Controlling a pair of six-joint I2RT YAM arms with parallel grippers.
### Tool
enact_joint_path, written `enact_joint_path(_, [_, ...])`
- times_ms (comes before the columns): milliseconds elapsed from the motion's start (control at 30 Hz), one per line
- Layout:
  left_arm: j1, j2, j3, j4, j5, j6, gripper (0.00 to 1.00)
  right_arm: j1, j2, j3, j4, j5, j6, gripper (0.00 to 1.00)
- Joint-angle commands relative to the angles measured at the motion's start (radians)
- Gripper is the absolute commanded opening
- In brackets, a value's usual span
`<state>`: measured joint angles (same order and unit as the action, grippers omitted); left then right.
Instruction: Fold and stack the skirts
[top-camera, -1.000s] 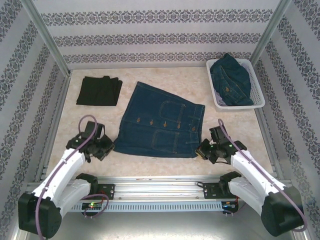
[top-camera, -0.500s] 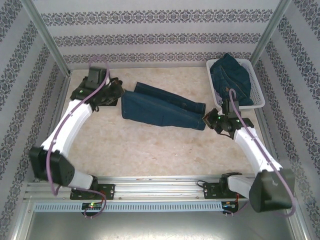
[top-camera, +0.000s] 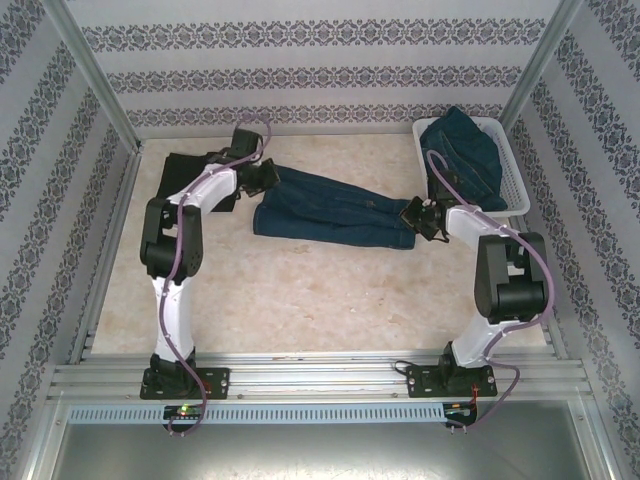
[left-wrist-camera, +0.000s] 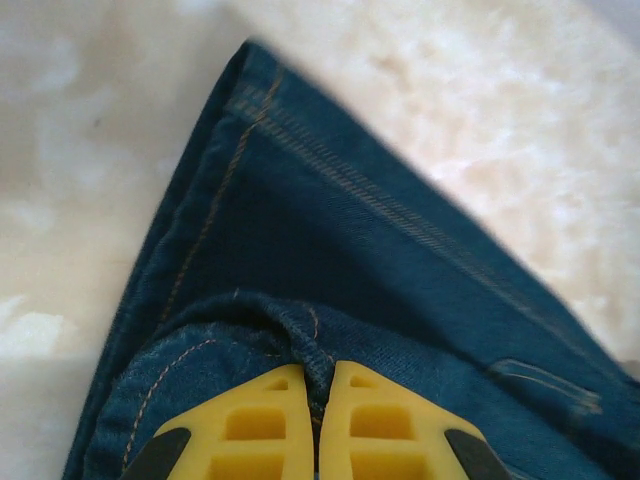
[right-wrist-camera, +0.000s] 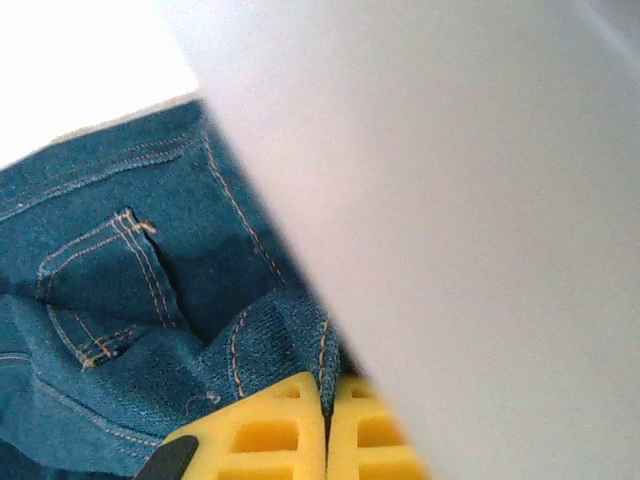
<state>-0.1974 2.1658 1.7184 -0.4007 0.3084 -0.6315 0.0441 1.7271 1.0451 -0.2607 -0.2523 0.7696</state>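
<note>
Denim skirt, folded over: soft yet likely weighty, stiff-seamed, best taken at its end corners, where left gripper and right gripper each pinch its cloth tight.

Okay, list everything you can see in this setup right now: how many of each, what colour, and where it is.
folded denim skirt: one, dark blue, folded over and lying across the far middle of the table.
heaped denim skirt: one, dark blue, piled in the basket.
black skirt: one, black, folded, far left, partly hidden by the left arm.
basket: one, white lattice, far right corner.
table: one, pale marbled top.
left gripper: one, yellow fingers, shut on the folded denim skirt's left end.
right gripper: one, yellow fingers, shut on its right end, beside the basket.
</note>
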Motion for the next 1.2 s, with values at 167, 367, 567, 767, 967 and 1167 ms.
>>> enact_joint_path(167, [-0.01,-0.077,-0.31,0.079,-0.066,-0.013,0.0,0.079,0.039,-0.063,-0.007,-0.005,-0.031,0.0])
enact_joint_path(367, [0.003,-0.385,-0.661,0.126,-0.114,-0.047,0.0,0.129,-0.089,-0.155,-0.061,0.0,-0.033,0.0])
enact_joint_path(567, [0.008,-0.656,-0.831,0.054,-0.139,-0.089,0.0,0.149,-0.245,-0.201,-0.156,0.015,-0.029,0.0])
enact_joint_path(767, [0.014,-0.773,-0.753,-0.023,-0.174,-0.092,0.0,0.149,-0.294,-0.178,-0.138,0.042,0.004,0.0])
enact_joint_path(967, [0.015,-0.645,-0.614,0.011,-0.172,-0.046,0.0,0.126,-0.205,-0.088,-0.086,0.096,0.0,0.0])
enact_joint_path(1167, [0.022,-0.469,-0.482,-0.019,-0.157,-0.021,0.2,0.115,-0.124,-0.004,-0.117,0.148,-0.017,0.27])
